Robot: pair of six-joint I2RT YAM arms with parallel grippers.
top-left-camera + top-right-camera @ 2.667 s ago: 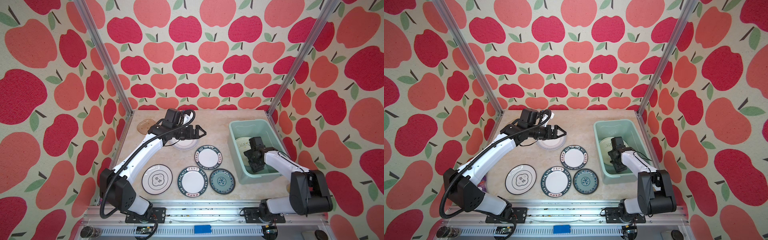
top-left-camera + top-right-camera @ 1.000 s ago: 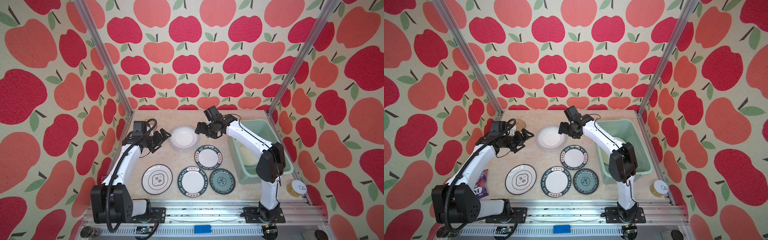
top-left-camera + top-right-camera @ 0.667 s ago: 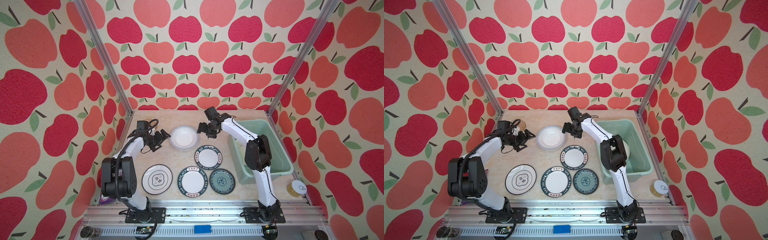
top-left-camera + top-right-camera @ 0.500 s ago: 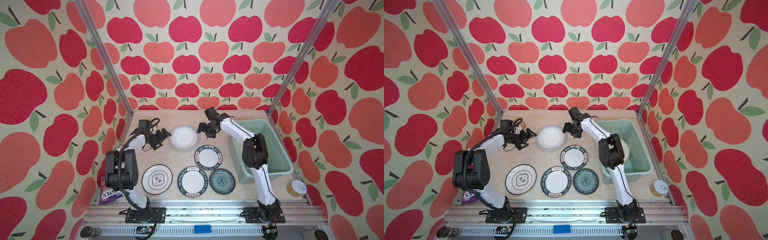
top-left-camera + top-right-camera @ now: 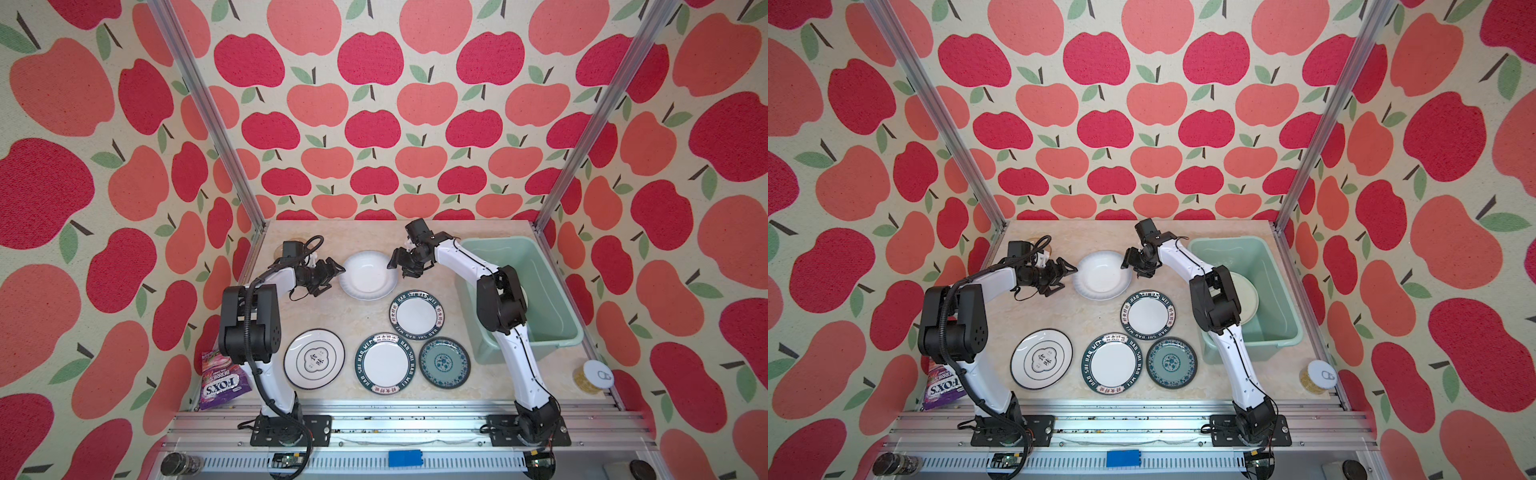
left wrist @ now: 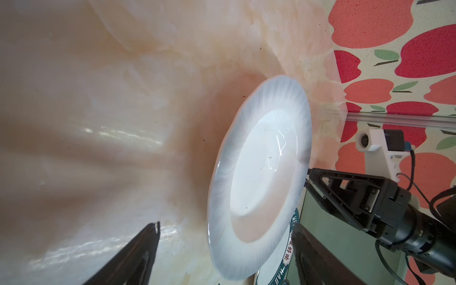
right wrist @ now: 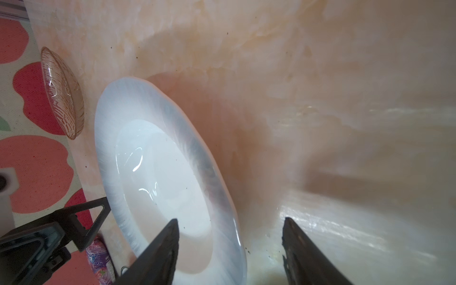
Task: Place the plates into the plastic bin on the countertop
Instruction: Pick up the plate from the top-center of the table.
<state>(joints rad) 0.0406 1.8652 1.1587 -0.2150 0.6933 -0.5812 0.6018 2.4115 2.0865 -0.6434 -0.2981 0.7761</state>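
A plain white plate [image 5: 368, 274] lies flat on the countertop [image 5: 332, 232] between both arms. My left gripper [image 5: 334, 276] stands open at the plate's left edge, and in the left wrist view the plate [image 6: 261, 172] has its rim between the fingers. My right gripper [image 5: 398, 270] is open at the right edge, one finger [image 7: 170, 237] over the plate's [image 7: 158, 172] inside, the other beyond the rim. Two green-lettered plates [image 5: 416, 314] [image 5: 385, 363], a teal one [image 5: 444, 363] and a black-rimmed one [image 5: 314, 359] lie in front. The plastic bin [image 5: 1229, 241] holds a pale plate [image 5: 1246, 299].
An amber plate [image 7: 63, 93] sits at the back left, near the wall behind my left wrist. A purple sweets bag [image 5: 222, 382] lies off the front left corner. A gold can [image 5: 592, 376] stands front right, beside the bin. Aluminium rails edge the countertop.
My left gripper has moved left and down, to the white plate's left edge. The right gripper has moved from the bin to the right edge and its jaws have narrowed. The plate has not moved.
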